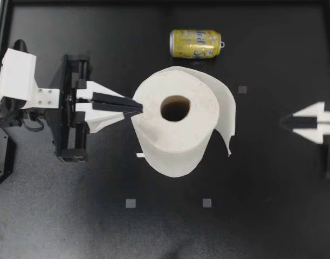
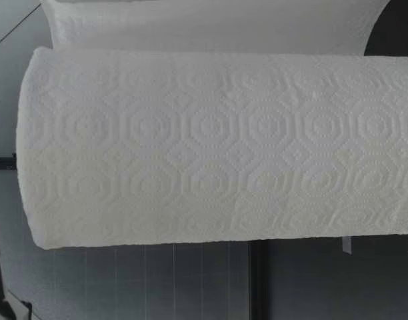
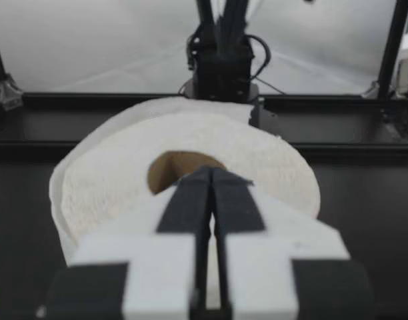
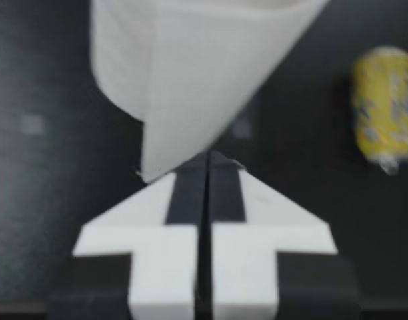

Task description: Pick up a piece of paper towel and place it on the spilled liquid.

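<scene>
Tabletop (image 1: 57, 226) of matte black carries everything, and I can make out no wet patch on it. Largest on it is the white embossed paper towel roll (image 1: 170, 145), standing on end at the centre with its brown cardboard core (image 1: 176, 108) facing up; it fills the low view (image 2: 217, 147). A loose white outer sheet (image 1: 224, 108) flares off the side facing my right arm, likely the piece meant to be pulled away. My left gripper (image 1: 139, 106) has its fingers pressed together on nothing, tips over the near rim of the roll's top and short of the core, seemingly placed to steady the roll. My right gripper (image 1: 286, 123), also closed and empty, sits well apart from the flap, pointing at it. A yellow drinks can (image 1: 196, 43) lies on its side beyond the roll, presumably the spill's source.
</scene>
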